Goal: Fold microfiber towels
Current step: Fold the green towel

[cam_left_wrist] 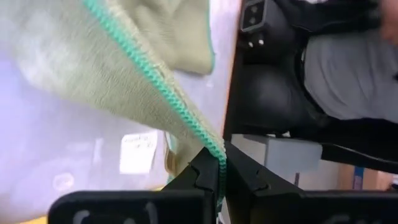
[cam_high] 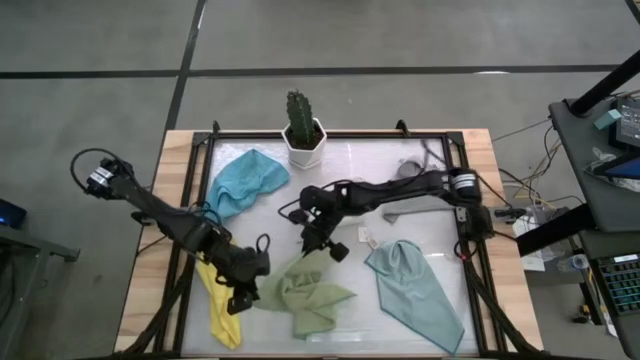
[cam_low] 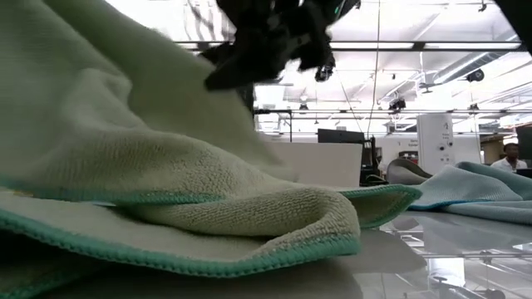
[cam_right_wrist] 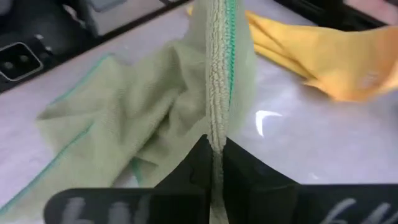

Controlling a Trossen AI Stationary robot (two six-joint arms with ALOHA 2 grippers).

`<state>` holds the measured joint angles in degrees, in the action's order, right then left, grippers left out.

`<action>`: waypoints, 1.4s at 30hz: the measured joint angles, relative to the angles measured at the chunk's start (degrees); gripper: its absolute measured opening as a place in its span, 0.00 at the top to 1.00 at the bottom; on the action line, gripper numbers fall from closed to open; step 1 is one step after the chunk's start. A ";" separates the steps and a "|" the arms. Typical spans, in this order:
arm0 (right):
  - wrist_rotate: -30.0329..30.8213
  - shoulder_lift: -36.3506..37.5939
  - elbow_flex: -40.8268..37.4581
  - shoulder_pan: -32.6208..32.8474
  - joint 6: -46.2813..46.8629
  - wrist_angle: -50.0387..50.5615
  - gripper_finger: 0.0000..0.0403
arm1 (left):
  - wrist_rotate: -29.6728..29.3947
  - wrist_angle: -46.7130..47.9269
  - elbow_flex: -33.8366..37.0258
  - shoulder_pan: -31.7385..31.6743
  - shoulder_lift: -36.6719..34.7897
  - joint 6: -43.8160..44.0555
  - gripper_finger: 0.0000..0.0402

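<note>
The olive green towel (cam_high: 305, 290) lies crumpled near the table's front edge, partly raised between my two grippers. My left gripper (cam_high: 245, 280) is shut on the towel's left side, and its wrist view shows the fingers (cam_left_wrist: 205, 171) closed on the hem. My right gripper (cam_high: 325, 245) is shut on the towel's far side. The yellow towel (cam_high: 220, 305) lies just left of the green one, under my left arm. The bright blue towel (cam_high: 245, 180) lies at the far left, and the pale teal towel (cam_high: 415, 290) at the near right. My left gripper pinches the green towel's teal-stitched edge (cam_left_wrist: 214, 149) between its two fingers, coming slanting down from the table's left. The edge runs nearly straight away from the fingers, lifted off the table. My right gripper pinches a raised edge of the green towel (cam_right_wrist: 216, 134) between its two fingers, slanting down from the far side. The cloth looks doubled there, with the teal hem beside it. From the fingers it drops to the rest of the towel (cam_right_wrist: 137, 118), which lies on the table.
A cactus in a white pot (cam_high: 303, 135) stands at the far middle. A black frame (cam_high: 470, 230) borders the glossy work surface. Something grey (cam_high: 410, 168) lies under my right arm at the far right. In the low view the green towel (cam_low: 166, 166) fills the foreground.
</note>
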<state>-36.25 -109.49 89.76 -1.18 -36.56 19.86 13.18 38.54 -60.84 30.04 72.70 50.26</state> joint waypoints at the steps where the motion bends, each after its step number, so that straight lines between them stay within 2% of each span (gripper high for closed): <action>1: 1.51 1.43 0.00 0.18 -0.14 1.65 0.97 | -0.34 1.16 -0.37 -0.35 -0.64 -0.03 1.00; 3: 4.00 4.56 0.00 0.42 -0.25 4.67 0.97 | -2.30 4.57 -1.39 -0.76 -2.27 -0.74 1.00; 7: 7.85 11.03 -0.02 0.62 1.57 9.78 0.97 | -10.16 10.90 -5.58 -0.97 -5.17 -4.77 1.00; 11: 13.38 17.01 -0.02 0.72 4.59 12.49 0.97 | -19.11 13.98 -10.93 -1.18 -6.77 -11.62 1.00; 13: 16.23 19.39 -0.02 1.10 5.85 13.40 0.97 | -21.77 14.60 -13.51 -1.22 -7.03 -15.82 1.00; 18: 19.48 25.31 -0.02 1.17 8.98 15.46 0.97 | -22.98 14.65 -18.76 -2.97 -7.08 -25.22 1.00; 22: 20.17 28.77 1.55 1.17 10.62 18.39 0.97 | -23.42 16.91 -22.26 -4.65 -7.08 -29.01 1.00; 25: 23.82 30.27 3.54 1.75 11.82 19.72 0.97 | -23.47 21.34 -24.69 -6.06 -7.08 -29.93 1.00; 31: 24.04 30.44 10.97 1.80 11.58 29.81 0.97 | -24.64 22.11 -28.42 -8.38 -7.16 -33.00 1.00; 37: 19.76 28.31 17.00 1.78 11.27 39.20 0.97 | -29.32 24.32 -33.34 -9.09 -7.42 -34.23 1.00; 40: 20.63 27.68 20.20 1.78 11.23 40.58 0.97 | -30.22 24.20 -35.05 -9.84 -7.83 -35.24 1.00; 42: 23.56 27.27 22.15 1.78 11.04 41.02 0.97 | -30.39 24.36 -35.41 -10.30 -7.98 -36.81 1.00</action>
<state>-12.69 -82.22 111.91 0.60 -25.52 60.88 -17.21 62.90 -96.25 19.74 64.72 13.45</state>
